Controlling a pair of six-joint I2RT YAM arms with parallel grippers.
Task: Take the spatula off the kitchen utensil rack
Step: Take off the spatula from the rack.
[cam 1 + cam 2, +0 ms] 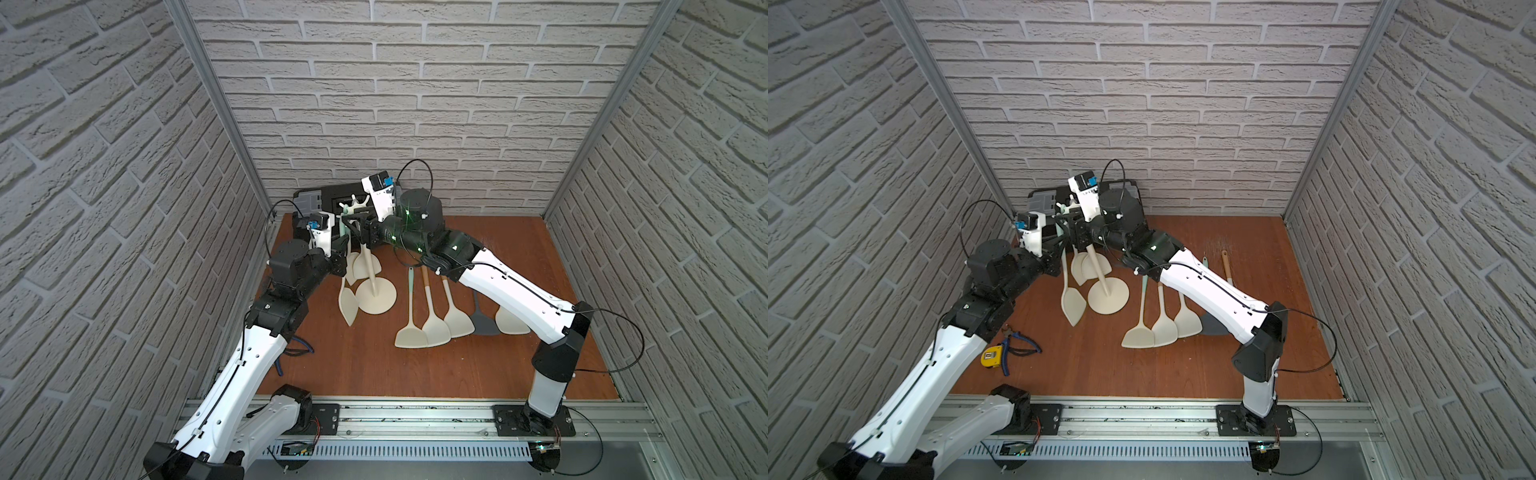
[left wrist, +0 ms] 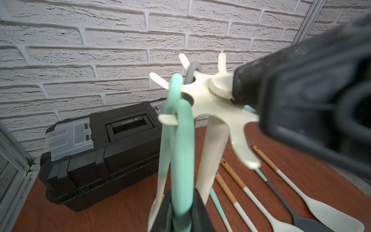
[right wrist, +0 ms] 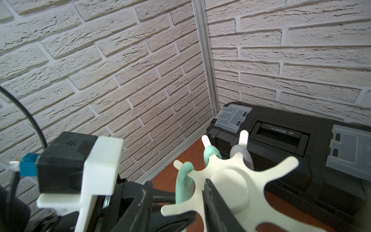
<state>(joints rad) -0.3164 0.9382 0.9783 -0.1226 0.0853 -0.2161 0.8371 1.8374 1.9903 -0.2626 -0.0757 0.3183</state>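
Note:
The cream-white kitchen utensil rack stands at the back left of the table, with its star crown close up in both wrist views. Three utensils hang from its prongs. My left gripper is shut on the mint-green handle of a hanging spatula, whose loop is still over a prong. In a top view a long cream blade hangs below that gripper. My right gripper stands open over the crown. One prong lies between its fingers, and one finger rests by the hub.
A black toolbox with grey latches sits against the back wall behind the rack. Several spatulas and spoons lie on the wooden table, partly under the right arm. A yellow tape measure and blue pliers lie by the left arm.

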